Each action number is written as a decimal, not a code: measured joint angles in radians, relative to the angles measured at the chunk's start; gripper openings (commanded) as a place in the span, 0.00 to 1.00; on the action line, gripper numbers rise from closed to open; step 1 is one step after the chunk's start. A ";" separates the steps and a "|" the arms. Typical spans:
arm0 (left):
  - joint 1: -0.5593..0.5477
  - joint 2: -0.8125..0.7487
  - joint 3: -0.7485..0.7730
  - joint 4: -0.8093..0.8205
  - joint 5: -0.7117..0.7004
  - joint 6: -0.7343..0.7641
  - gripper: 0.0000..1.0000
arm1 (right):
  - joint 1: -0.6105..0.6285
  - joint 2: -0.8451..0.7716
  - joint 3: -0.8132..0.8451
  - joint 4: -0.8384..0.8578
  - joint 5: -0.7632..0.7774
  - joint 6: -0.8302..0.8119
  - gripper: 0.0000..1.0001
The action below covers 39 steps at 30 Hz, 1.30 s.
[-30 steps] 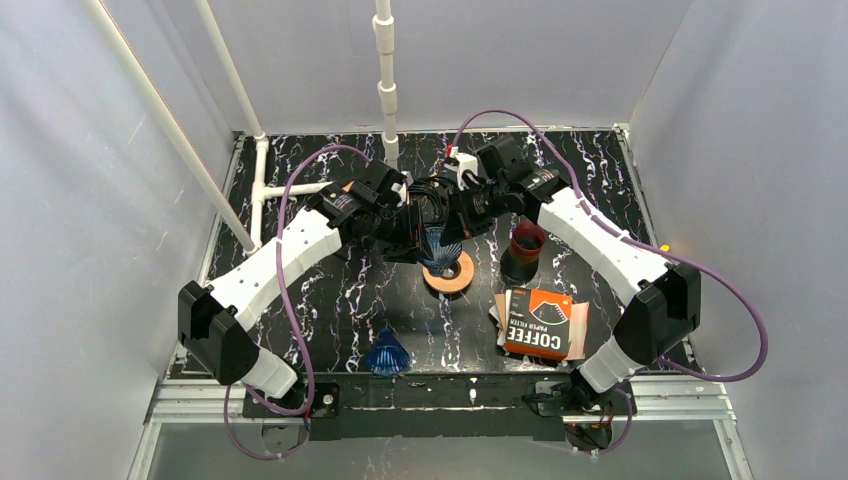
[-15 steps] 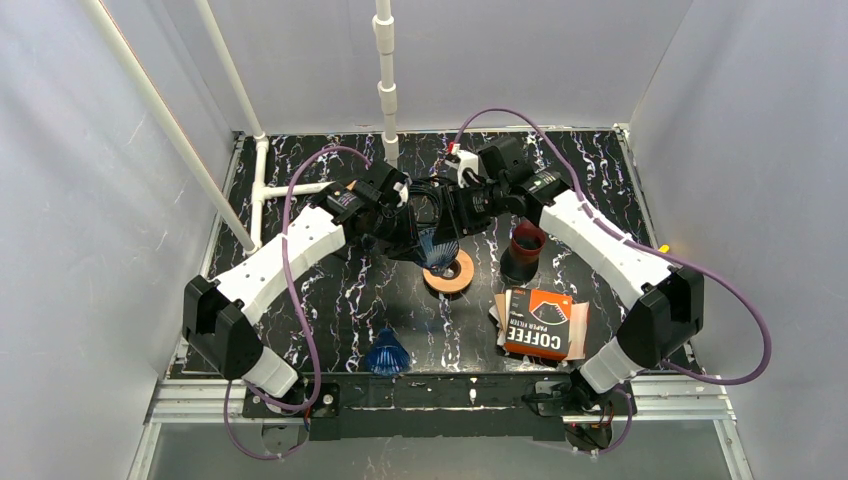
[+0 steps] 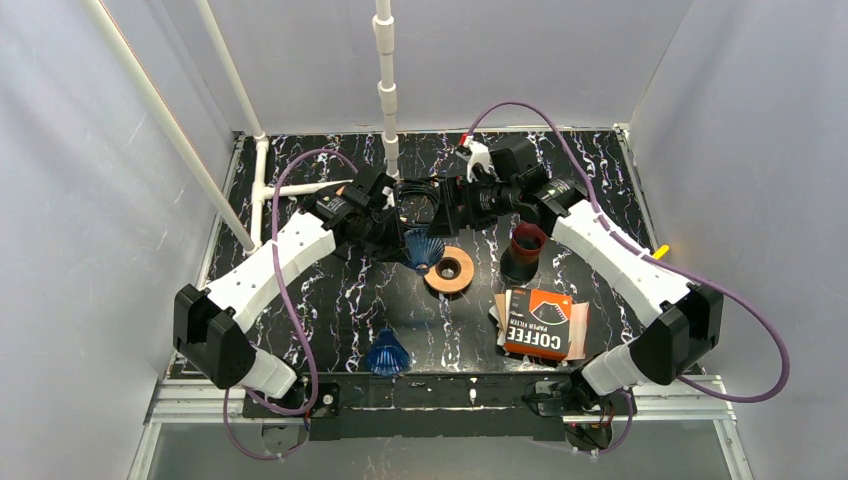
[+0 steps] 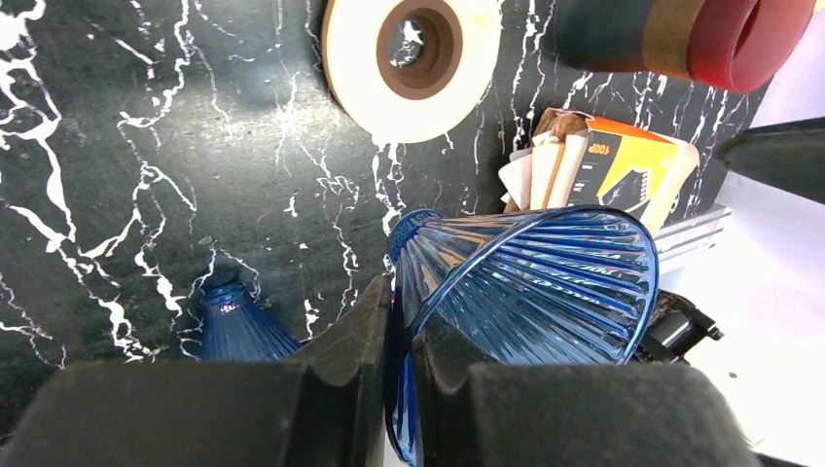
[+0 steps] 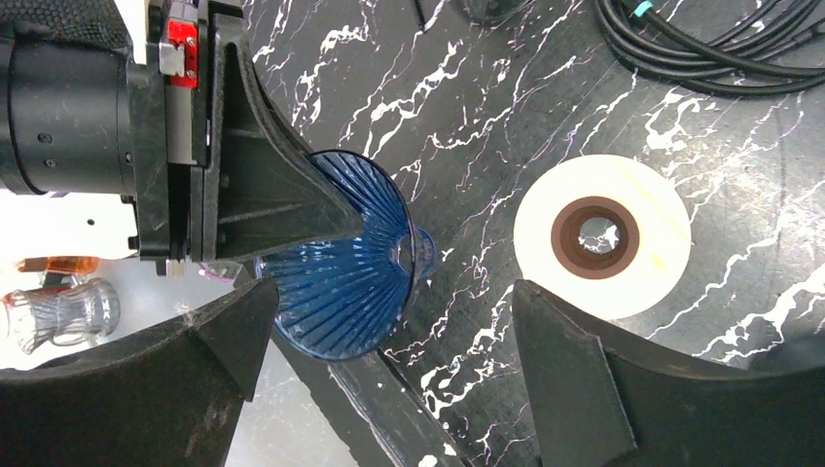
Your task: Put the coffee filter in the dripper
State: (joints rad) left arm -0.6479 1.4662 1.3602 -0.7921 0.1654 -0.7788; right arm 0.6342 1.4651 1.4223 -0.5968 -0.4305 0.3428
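Observation:
My left gripper (image 4: 404, 304) is shut on the rim of the blue ribbed dripper (image 4: 530, 282), one finger inside the cone and one outside. It holds the dripper (image 3: 422, 246) above the table, left of the wooden ring base (image 3: 449, 271). My right gripper (image 5: 396, 292) stands wide open beside the dripper (image 5: 340, 282), touching nothing. Paper coffee filters (image 3: 500, 312) stick out from under the orange filter pack (image 3: 540, 322) at the front right; the filters (image 4: 545, 170) also show in the left wrist view.
A second blue cone (image 3: 386, 354) stands upside down near the front edge. A red-and-black cup (image 3: 526, 245) stands right of the ring (image 5: 601, 236). Black cables (image 5: 710, 49) lie at the back. White pipes (image 3: 385, 90) rise at the back left.
My right gripper has opened, let go of the dripper and drawn back. My left gripper has shut on the dripper's rim and carried it slightly left, off the ring.

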 measured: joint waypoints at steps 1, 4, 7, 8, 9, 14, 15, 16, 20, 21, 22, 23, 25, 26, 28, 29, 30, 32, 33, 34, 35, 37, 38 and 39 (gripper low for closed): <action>0.006 -0.006 -0.006 0.000 -0.003 -0.001 0.00 | 0.000 -0.006 -0.003 0.002 0.007 0.003 0.99; 0.025 -0.019 -0.017 -0.005 -0.011 -0.010 0.00 | -0.005 -0.024 -0.013 0.014 0.030 0.011 0.98; 0.052 -0.023 -0.017 -0.016 -0.022 -0.026 0.00 | -0.013 -0.031 -0.018 0.029 0.044 0.021 0.98; 0.063 -0.023 -0.017 -0.021 -0.023 -0.030 0.00 | -0.015 -0.034 -0.021 0.032 0.047 0.023 0.98; 0.073 -0.023 -0.017 -0.026 -0.024 -0.031 0.00 | -0.018 -0.037 -0.026 0.036 0.050 0.024 0.98; 0.139 -0.021 -0.005 -0.047 -0.019 -0.025 0.00 | -0.029 -0.051 -0.053 0.048 0.060 0.037 0.98; 0.145 -0.018 0.003 -0.051 -0.015 -0.023 0.00 | -0.031 -0.055 -0.058 0.050 0.061 0.041 0.98; 0.165 -0.015 0.017 -0.054 -0.010 -0.020 0.00 | -0.032 -0.058 -0.062 0.050 0.062 0.044 0.98; 0.224 0.010 0.088 -0.053 0.013 -0.010 0.00 | -0.035 -0.065 -0.065 0.050 0.062 0.047 0.99; 0.239 0.019 0.108 -0.053 0.019 -0.007 0.00 | -0.037 -0.066 -0.066 0.051 0.062 0.048 0.98; 0.255 0.030 0.126 -0.052 0.025 -0.006 0.00 | -0.037 -0.068 -0.070 0.054 0.062 0.048 0.98; 0.269 0.040 0.140 -0.051 0.030 -0.006 0.00 | -0.037 -0.072 -0.075 0.055 0.062 0.048 0.98; 0.297 0.060 0.167 -0.051 0.036 -0.003 0.00 | -0.039 -0.076 -0.082 0.054 0.062 0.048 0.98; 0.310 0.068 0.178 -0.051 0.038 -0.002 0.00 | -0.039 -0.077 -0.084 0.055 0.063 0.048 0.98; 0.336 0.082 0.197 -0.050 0.040 0.001 0.00 | -0.039 -0.078 -0.086 0.054 0.063 0.048 0.98; 0.349 0.085 0.204 -0.048 0.041 0.001 0.00 | -0.039 -0.080 -0.089 0.055 0.065 0.048 0.98; 0.360 0.088 0.208 -0.045 0.041 0.002 0.00 | -0.039 -0.082 -0.092 0.054 0.066 0.048 0.98; 0.385 0.089 0.211 -0.043 0.042 0.002 0.00 | -0.039 -0.085 -0.096 0.054 0.068 0.049 0.98; 0.399 0.090 0.211 -0.042 0.042 0.001 0.00 | -0.040 -0.086 -0.096 0.054 0.069 0.049 0.98; 0.414 0.090 0.211 -0.039 0.042 0.001 0.00 | -0.040 -0.087 -0.097 0.054 0.069 0.049 0.98; 0.428 0.091 0.211 -0.036 0.041 0.000 0.00 | -0.040 -0.088 -0.097 0.054 0.070 0.050 0.99; 0.452 0.092 0.211 -0.028 0.041 -0.002 0.00 | -0.040 -0.091 -0.097 0.054 0.071 0.051 0.98; 0.462 0.092 0.211 -0.023 0.040 -0.003 0.00 | -0.040 -0.092 -0.097 0.054 0.071 0.051 0.98; 0.472 0.092 0.211 -0.020 0.039 -0.004 0.00 | -0.041 -0.093 -0.097 0.054 0.071 0.051 0.98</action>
State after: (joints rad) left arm -0.1761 1.5585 1.5715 -0.8120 0.2039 -0.7826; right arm 0.5934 1.3716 1.3254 -0.5426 -0.3592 0.3935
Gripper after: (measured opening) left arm 0.077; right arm 0.983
